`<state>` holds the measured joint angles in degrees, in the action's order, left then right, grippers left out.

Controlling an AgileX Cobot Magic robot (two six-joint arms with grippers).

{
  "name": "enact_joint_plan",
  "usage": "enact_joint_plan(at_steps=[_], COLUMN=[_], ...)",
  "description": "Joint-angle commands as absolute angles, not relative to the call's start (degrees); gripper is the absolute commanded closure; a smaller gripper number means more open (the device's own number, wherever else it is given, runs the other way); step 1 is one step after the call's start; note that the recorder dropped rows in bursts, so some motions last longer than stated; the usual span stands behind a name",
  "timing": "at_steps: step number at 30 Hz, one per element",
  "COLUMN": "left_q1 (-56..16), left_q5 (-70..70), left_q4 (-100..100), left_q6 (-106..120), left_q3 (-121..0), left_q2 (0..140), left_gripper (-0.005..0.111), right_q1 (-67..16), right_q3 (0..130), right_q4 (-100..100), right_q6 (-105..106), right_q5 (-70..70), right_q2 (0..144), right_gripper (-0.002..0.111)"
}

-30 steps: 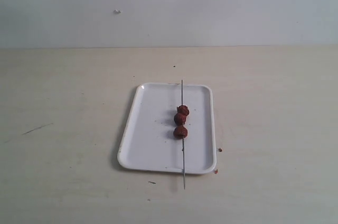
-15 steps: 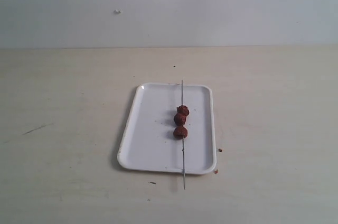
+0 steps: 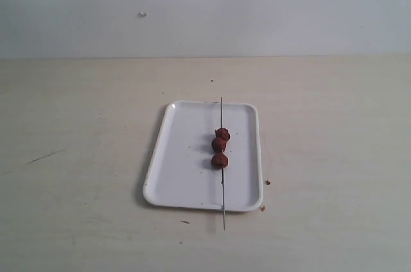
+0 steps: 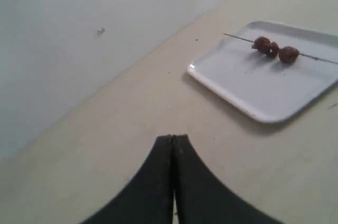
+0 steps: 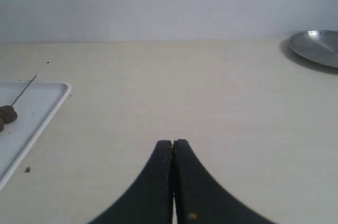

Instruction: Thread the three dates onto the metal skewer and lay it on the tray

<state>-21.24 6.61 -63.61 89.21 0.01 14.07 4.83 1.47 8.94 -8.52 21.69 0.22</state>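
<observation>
Left gripper and right gripper are fully closed on nothing; the metal skewer, light, stiff, probably slippery, lies mid-frame on the tray with the three dates threaded, best taken by its bare lower end.

The tray lies on the table. The metal skewer lies lengthwise over the tray's right half, with both ends reaching past the rims. The three dates sit on it above the tray's middle: the two farther ones touch and the third is just nearer. Crumbs lie beside the tray's near right corner. A metal dish lies well apart from the tray.
</observation>
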Motion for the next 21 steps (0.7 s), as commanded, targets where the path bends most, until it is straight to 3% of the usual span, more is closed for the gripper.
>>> enact_joint_plan(at_steps=[1,7,9,21], left_q1=[-21.1,-21.0,-21.0,-19.0], left_q5=[8.0,-12.4,-16.3,-14.0], left_q4=[-57.2,-37.5,-29.3,-36.6], left_q6=[79.1,16.6,6.3,13.3], left_q3=[0.0,0.0,0.0,0.0], left_q2=[13.4,13.4,13.4,12.7], left_gripper=[0.107,0.107,0.107,0.107], right_q1=[5.1,5.1,5.1,5.1], right_q3=[1.3,1.3,1.3,1.3], right_q4=[9.0,9.0,9.0,9.0], right_q6=[-8.1,-8.1,-8.1,-8.1], right_q5=[21.1,21.1,21.1,21.1], right_q2=[0.0,0.0,0.0,0.0], right_gripper=[0.108,0.108,0.108,0.108])
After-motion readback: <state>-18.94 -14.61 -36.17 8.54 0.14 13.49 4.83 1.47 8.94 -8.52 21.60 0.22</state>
